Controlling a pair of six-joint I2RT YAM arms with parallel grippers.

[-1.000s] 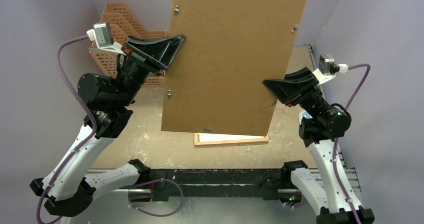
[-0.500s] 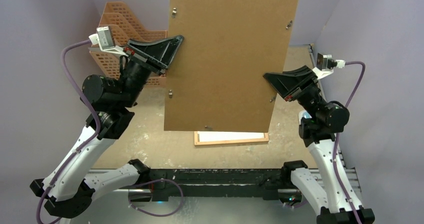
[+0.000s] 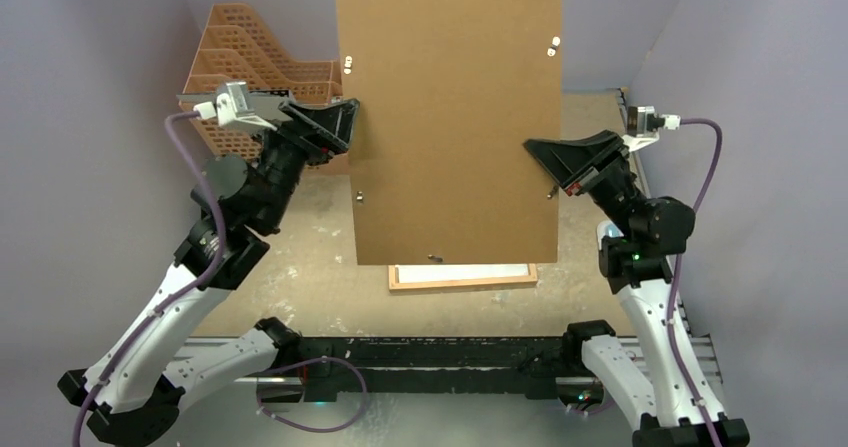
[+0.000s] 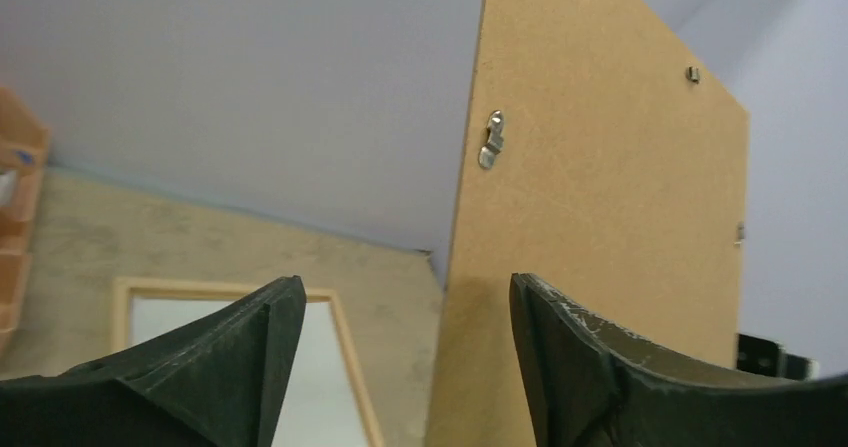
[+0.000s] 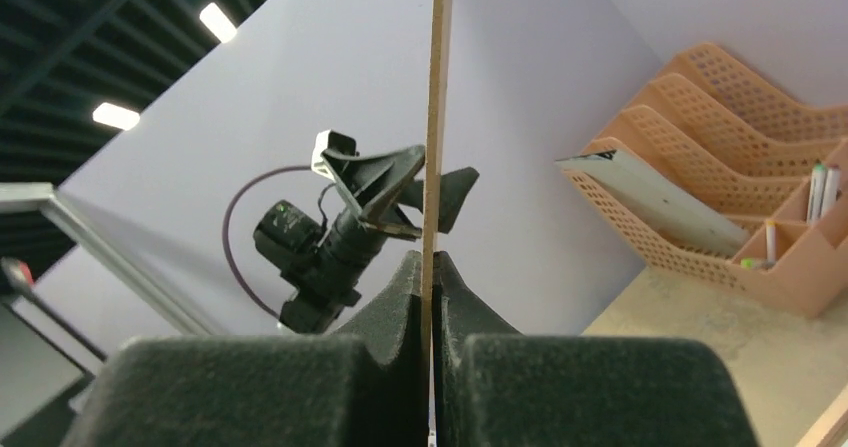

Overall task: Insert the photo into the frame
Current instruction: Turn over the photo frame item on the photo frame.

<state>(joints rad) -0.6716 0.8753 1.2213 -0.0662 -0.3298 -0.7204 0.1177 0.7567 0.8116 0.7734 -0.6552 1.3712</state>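
Two arms reach upward in the top view: left gripper (image 3: 351, 125) spread at the hardboard panel (image 3: 450, 117), right gripper (image 3: 543, 167) on its opposite edge. The frame (image 3: 460, 281) lies flat underneath, mostly hidden.

Left wrist: fingers apart around the panel's edge, the frame below on the table.

Right wrist: fingers clamped on the upright panel.
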